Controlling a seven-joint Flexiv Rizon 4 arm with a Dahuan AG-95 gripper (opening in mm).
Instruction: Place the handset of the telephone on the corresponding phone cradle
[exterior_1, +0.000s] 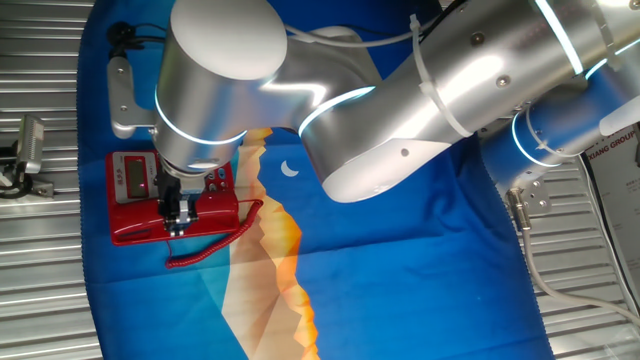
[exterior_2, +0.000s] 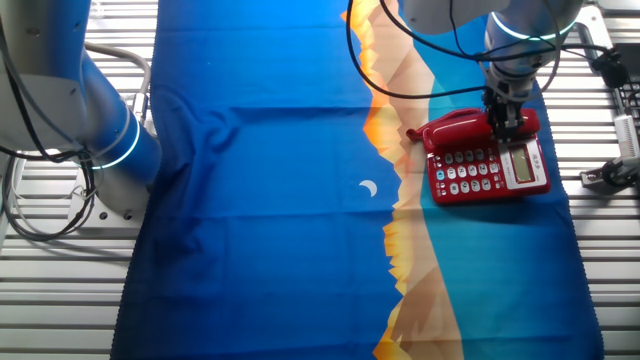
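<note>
The red telephone (exterior_1: 140, 185) (exterior_2: 500, 170) stands on the blue cloth, its grey-green screen (exterior_2: 523, 165) and round buttons (exterior_2: 463, 173) showing. The handset (exterior_1: 205, 215) (exterior_2: 455, 130) lies along the plain long side of the base, next to the keypad. It covers the phone cradle, which is hidden beneath it. My gripper (exterior_1: 177, 222) (exterior_2: 506, 124) points straight down with its fingers on both sides of the handset, shut on it. The red coiled cord (exterior_1: 215, 245) trails off the base onto the cloth.
A blue cloth with an orange mountain print (exterior_2: 400, 250) covers the slatted metal table (exterior_1: 40, 290). A grey bracket (exterior_1: 120, 95) is fixed to the arm's wrist, and a metal clamp (exterior_1: 25, 160) lies beside the phone. The arm's base (exterior_2: 110, 150) stands at the cloth's far side; black cables (exterior_2: 400, 60) hang above.
</note>
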